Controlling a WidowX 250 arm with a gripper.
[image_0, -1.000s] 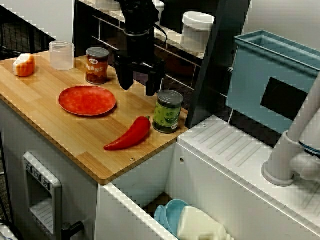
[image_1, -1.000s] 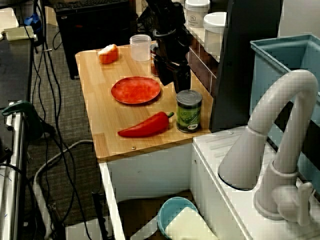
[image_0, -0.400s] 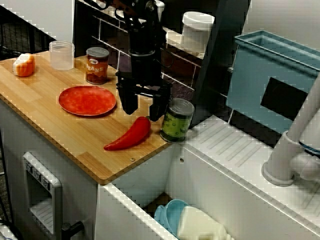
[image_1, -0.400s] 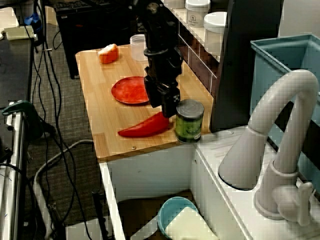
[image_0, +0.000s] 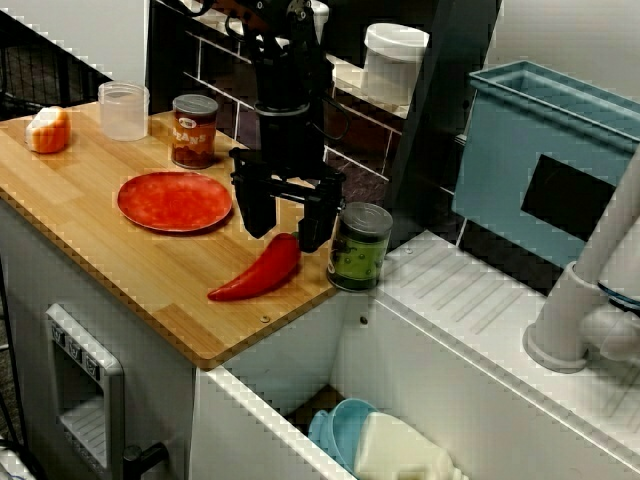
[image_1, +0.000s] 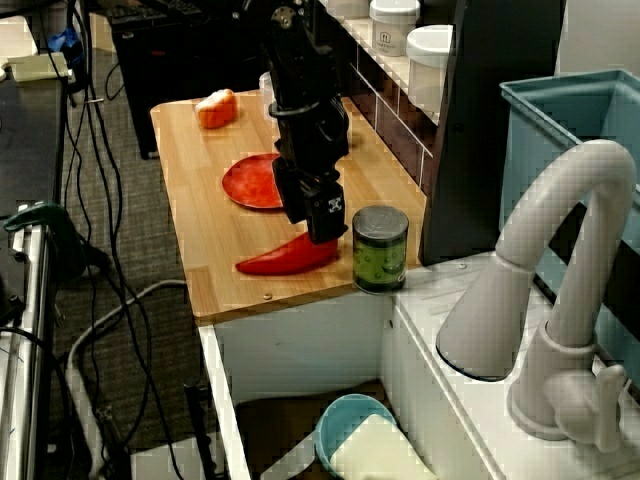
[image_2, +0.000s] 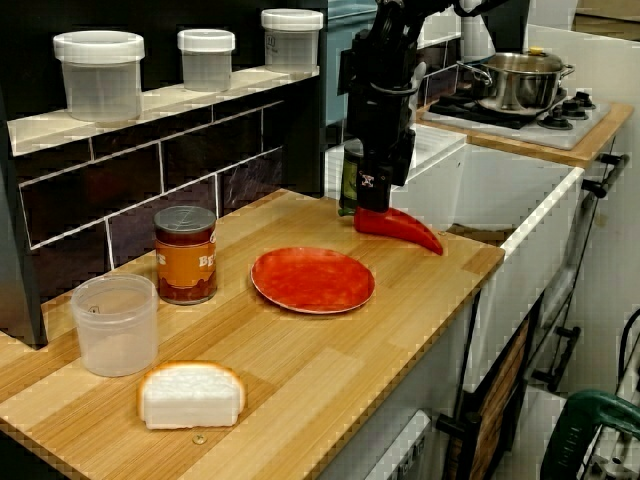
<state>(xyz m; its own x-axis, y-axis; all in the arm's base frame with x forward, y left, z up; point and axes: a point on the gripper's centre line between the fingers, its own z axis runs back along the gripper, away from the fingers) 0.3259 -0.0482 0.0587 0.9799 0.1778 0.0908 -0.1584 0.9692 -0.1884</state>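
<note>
Green can just pushed toward the counter's edge, apparently: empty hand (image_0: 285, 231), fingers wide apart, above long red pepper (image_0: 252, 277).
Pepper flat on light wooden surface (image_0: 110, 255), stem end just beside green tin can (image_0: 360, 246); likely calls for backing clear of can and pepper, still open.

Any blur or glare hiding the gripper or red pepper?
View from above: gripper and red pepper sharp, evenly lit. View from the side: faucet soft up close, pepper clear. Low view: black gripper clear against the light sink.
</note>
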